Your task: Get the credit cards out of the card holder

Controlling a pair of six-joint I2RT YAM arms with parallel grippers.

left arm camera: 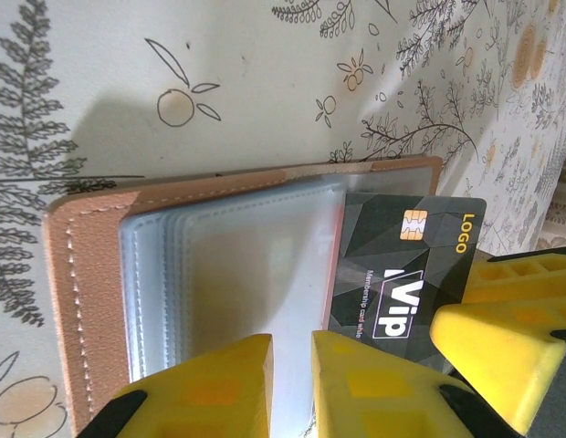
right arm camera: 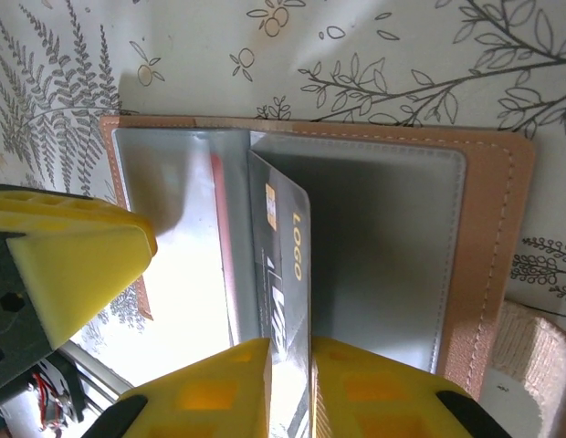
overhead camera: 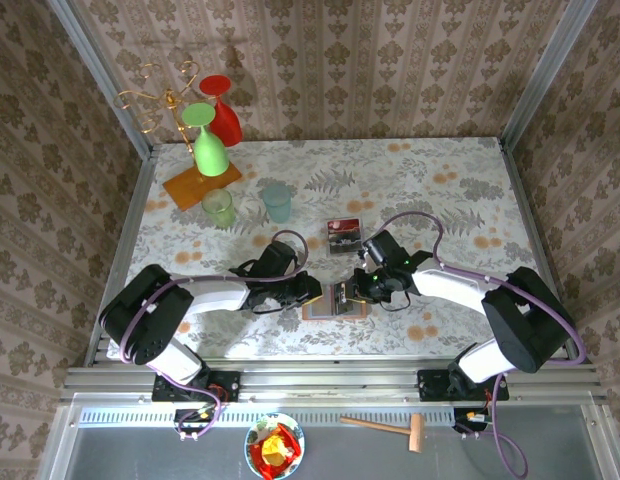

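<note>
While the card holder (left arm camera: 91, 301) lay open on the table (overhead camera: 440, 180) between both arms, we saw the left gripper (left arm camera: 292, 354) slightly parted over its clear sleeves (left arm camera: 228, 274), grasping nothing; a black card (left arm camera: 406, 265) sat between the right gripper (right arm camera: 290, 354) fingers, though we could not tell whether they pinched it

The card holder (overhead camera: 337, 301) lies open near the front edge of the counter (overhead camera: 440, 190), between the left tool (overhead camera: 308, 290) and the right tool (overhead camera: 362, 285). One credit card (left arm camera: 411, 265) juts from it; other credit cards (overhead camera: 344, 236) lie just behind.
</note>
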